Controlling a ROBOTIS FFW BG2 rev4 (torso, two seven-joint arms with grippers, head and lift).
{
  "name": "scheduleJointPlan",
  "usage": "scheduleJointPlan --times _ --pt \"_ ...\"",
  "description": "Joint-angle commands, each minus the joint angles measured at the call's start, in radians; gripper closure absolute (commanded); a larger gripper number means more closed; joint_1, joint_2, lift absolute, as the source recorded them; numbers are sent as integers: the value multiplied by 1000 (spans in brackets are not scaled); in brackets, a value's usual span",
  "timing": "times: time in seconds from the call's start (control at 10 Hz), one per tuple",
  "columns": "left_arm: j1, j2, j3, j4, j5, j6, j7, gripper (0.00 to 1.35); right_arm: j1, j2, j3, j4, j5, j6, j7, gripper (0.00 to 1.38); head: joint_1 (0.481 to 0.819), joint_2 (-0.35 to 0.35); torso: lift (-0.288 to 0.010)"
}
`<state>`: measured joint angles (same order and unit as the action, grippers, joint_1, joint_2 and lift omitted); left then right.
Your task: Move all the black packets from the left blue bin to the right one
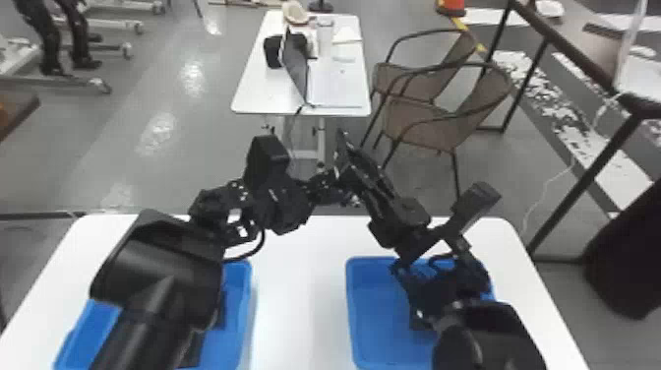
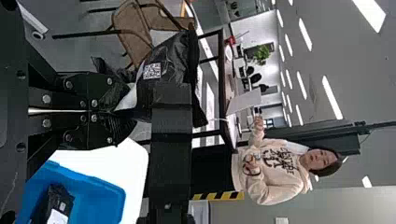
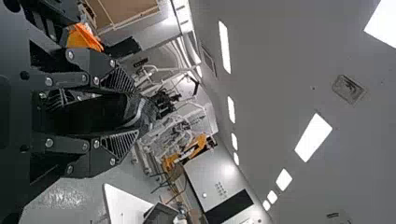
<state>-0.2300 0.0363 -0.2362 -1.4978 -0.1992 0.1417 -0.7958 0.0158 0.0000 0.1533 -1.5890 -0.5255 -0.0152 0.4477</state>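
Pinching one end of black packet (image 2: 175, 60) in left gripper (image 1: 334, 183), fingers closed narrow, hanging in midair toward far side of white table (image 1: 295, 295), showing QR label. Holding right gripper (image 1: 342, 153) with fingers partly closed around same packet, from the right; can't tell whether squeezing. Lying in right blue bin (image 1: 376, 315): another black packet with white label (image 2: 56, 205). Sitting partly hidden under left arm: left blue bin (image 1: 238, 295), near left.

Glossy black packet (image 2: 176, 55) (code label (image 2: 152, 71) and all) aloft; second, white-labelled packet (image 2: 55, 204) in the right blue bin (image 1: 376, 300)
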Motion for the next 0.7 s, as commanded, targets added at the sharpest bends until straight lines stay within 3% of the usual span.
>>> scheduleJointPlan --times 0.0,0.3,0.4,0.5,0.6 --pt "1 0 0 2 6 1 0 1151 27 0 -1 -26 28 -37 -58 1279 679 -76 0" --pt "8 0 14 2 15 1 4 1127 41 -11 -3 -34 27 -65 -86 1276 679 -97 0" --pt "21 -1 29 -1 17 -13 15 792 47 -11 -8 -32 18 -72 -93 1276 679 -98 0" --pt "50 -9 63 -6 17 -11 23 338 59 -11 -31 -37 12 -83 -95 1276 679 -98 0" --pt "81 -13 110 -13 24 -17 23 70 84 -11 -64 -55 12 -81 -99 1276 684 -98 0"
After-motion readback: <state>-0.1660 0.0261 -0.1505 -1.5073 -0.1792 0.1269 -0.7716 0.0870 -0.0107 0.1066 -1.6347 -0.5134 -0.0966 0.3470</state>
